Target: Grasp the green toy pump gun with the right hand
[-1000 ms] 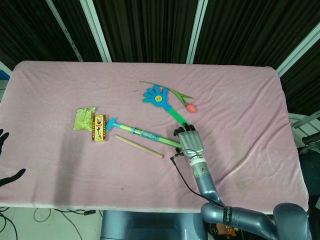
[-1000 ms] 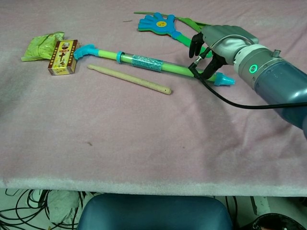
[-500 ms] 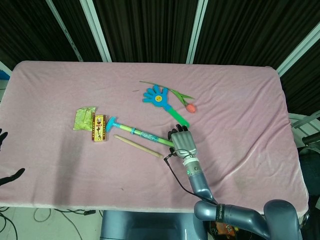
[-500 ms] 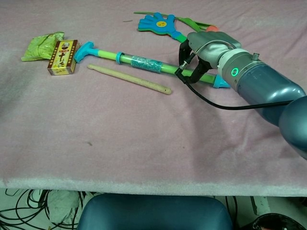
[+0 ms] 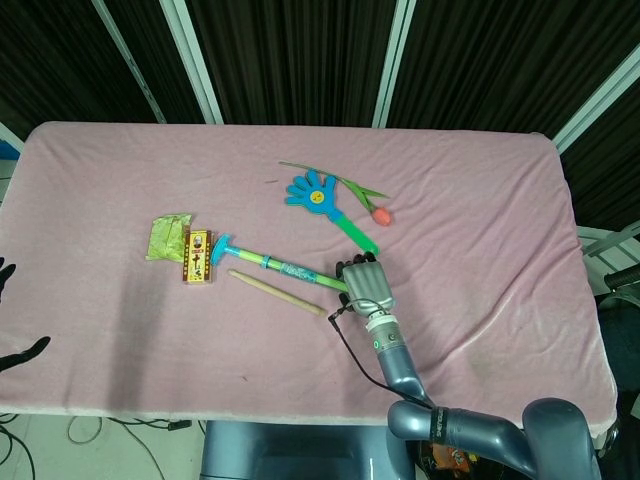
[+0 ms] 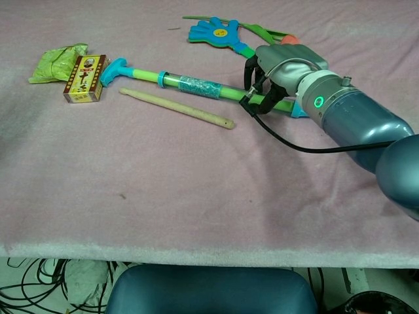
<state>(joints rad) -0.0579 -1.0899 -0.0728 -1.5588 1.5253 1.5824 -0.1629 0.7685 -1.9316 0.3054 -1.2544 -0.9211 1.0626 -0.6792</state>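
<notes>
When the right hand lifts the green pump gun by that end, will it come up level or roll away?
The pump gun looks stiff and light. The right hand sits near one end, so the far handle would probably droop. Its round tube could roll if nudged.

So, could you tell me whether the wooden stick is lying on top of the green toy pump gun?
No, the wooden stick lies flat on the pink cloth beside the green toy pump gun, with a gap between them.

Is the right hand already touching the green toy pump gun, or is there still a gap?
Touching. In the chest view the right hand has its fingers curled over the green toy pump gun near its end, with no gap visible.
</notes>
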